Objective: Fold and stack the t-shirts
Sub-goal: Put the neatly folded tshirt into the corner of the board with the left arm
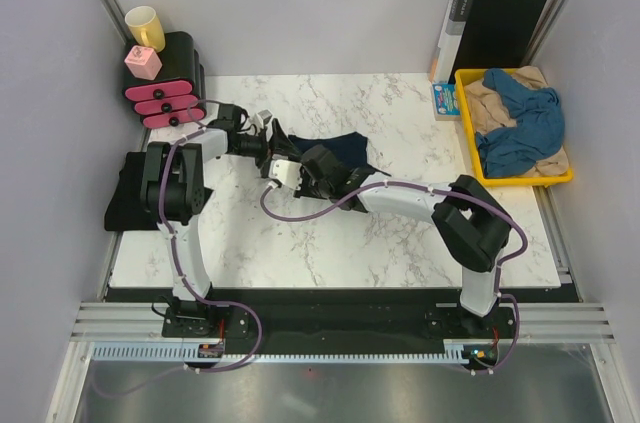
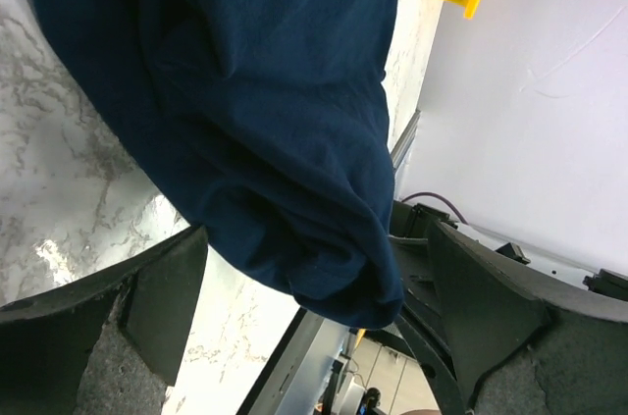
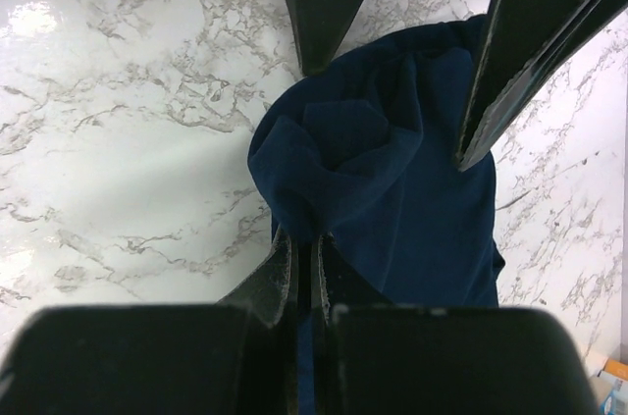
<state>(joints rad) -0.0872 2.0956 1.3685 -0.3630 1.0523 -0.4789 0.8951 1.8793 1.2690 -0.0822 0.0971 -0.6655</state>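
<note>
Navy t-shirt (image 1: 345,148) lies bunched near the middle of the marble tabletop (image 1: 330,243), a little toward twelve o'clock. The right gripper (image 3: 304,253) is pressed together, pinching a fold of it. The left gripper (image 2: 314,312) is spread wide, one finger on either side of the bunched cloth. Over at two o'clock, a blue t-shirt (image 1: 525,123) and a beige t-shirt (image 1: 490,103) sit crumpled in a yellow tray (image 1: 466,133).

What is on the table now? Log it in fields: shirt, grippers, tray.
navy shirt: bunched, mid-table, between both grippers
right gripper: shut on the navy shirt's edge
left gripper: open, one finger on either side of the navy shirt
tray: yellow, at the table's right edge, holds a blue shirt and a beige shirt
</note>
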